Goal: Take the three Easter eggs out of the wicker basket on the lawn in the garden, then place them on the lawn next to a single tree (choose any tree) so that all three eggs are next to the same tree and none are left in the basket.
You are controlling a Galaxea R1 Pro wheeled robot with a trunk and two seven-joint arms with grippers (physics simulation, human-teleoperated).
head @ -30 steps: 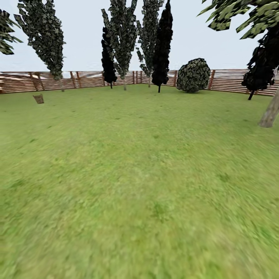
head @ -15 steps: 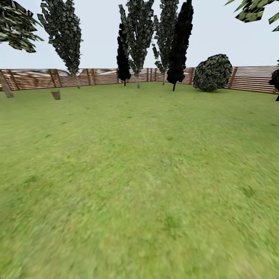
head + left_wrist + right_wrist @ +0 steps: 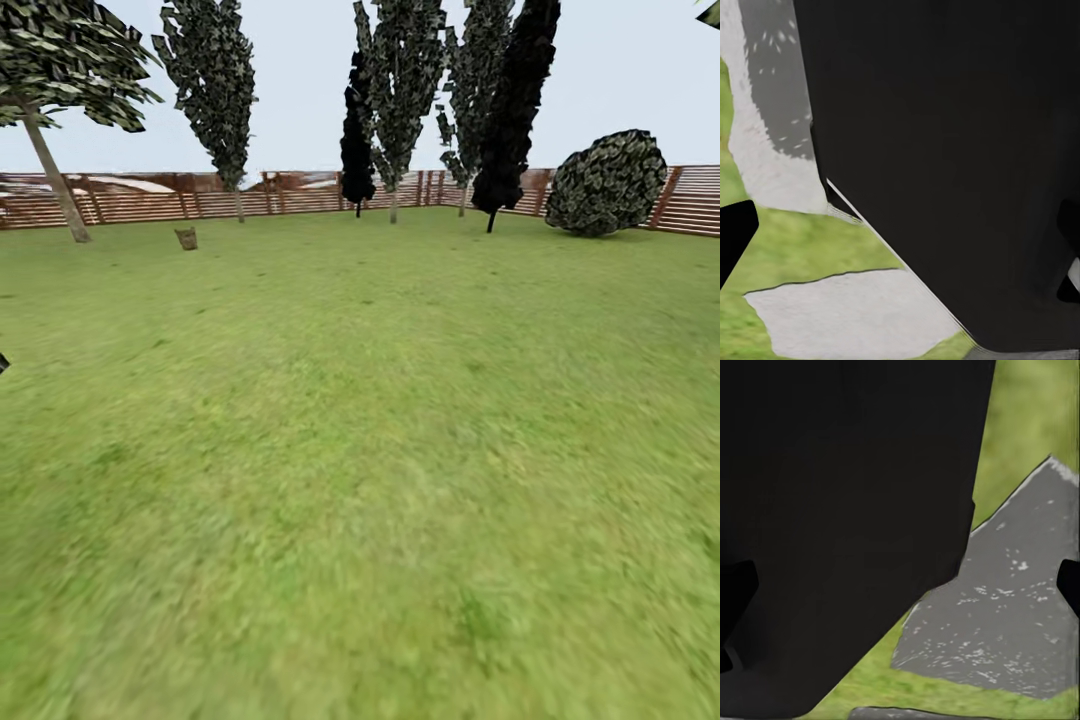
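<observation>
We face open lawn toward a slant-trunked tree; we cannot tell either claw's opening or hold.

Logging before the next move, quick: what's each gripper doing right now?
Left gripper: cannot be told; its wrist camera faces the robot's dark body and lawn.
Right gripper: cannot be told, same there.

Large matte black body panel, smooth with a straight slanted edge, pale grey speckled plates beside it, black fingertips at frame edges
</observation>
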